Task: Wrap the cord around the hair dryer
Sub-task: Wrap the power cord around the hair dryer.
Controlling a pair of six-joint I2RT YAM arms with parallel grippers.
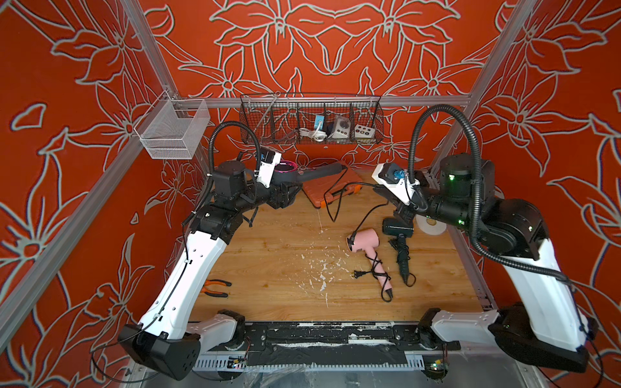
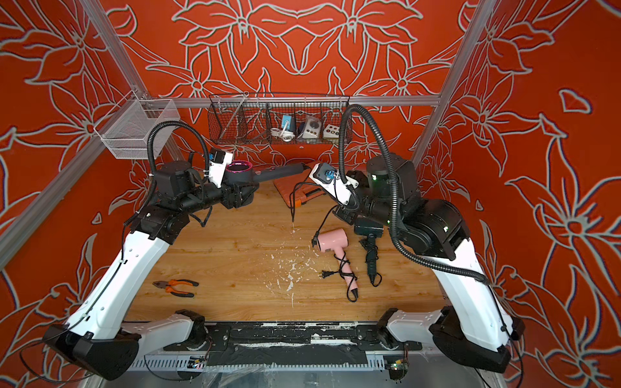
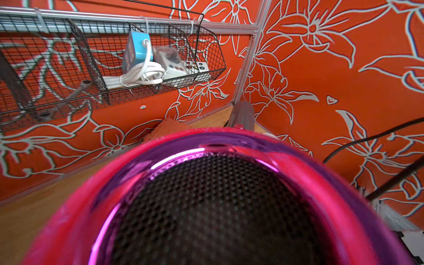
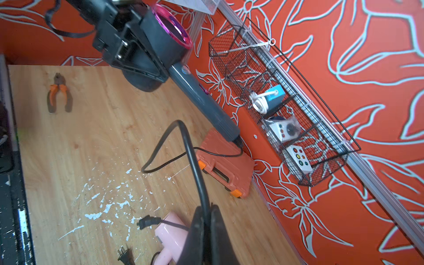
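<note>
My left gripper (image 1: pixel 288 186) is shut on the head of a grey hair dryer (image 1: pixel 321 171) with a magenta ring and holds it above the table's back. The ring (image 3: pixel 206 146) fills the left wrist view and hides the jaws there. The handle (image 4: pixel 202 101) points toward the right, over an orange case. The black cord (image 1: pixel 336 201) leaves the handle's end, crosses the case, loops down to the table and rises to my right gripper (image 4: pixel 207 207), which is shut on it. In a top view that right gripper (image 1: pixel 377 188) hovers right of the case.
A pink hair dryer (image 1: pixel 364 243) and a dark one (image 1: pixel 400 235), both with wound cords, lie under the right arm. The orange case (image 1: pixel 336 191), pliers (image 1: pixel 216 288), a white roll (image 1: pixel 431 226) and wall baskets (image 1: pixel 311 121) are also here. A black plug (image 4: pixel 144 222) rests by the pink dryer.
</note>
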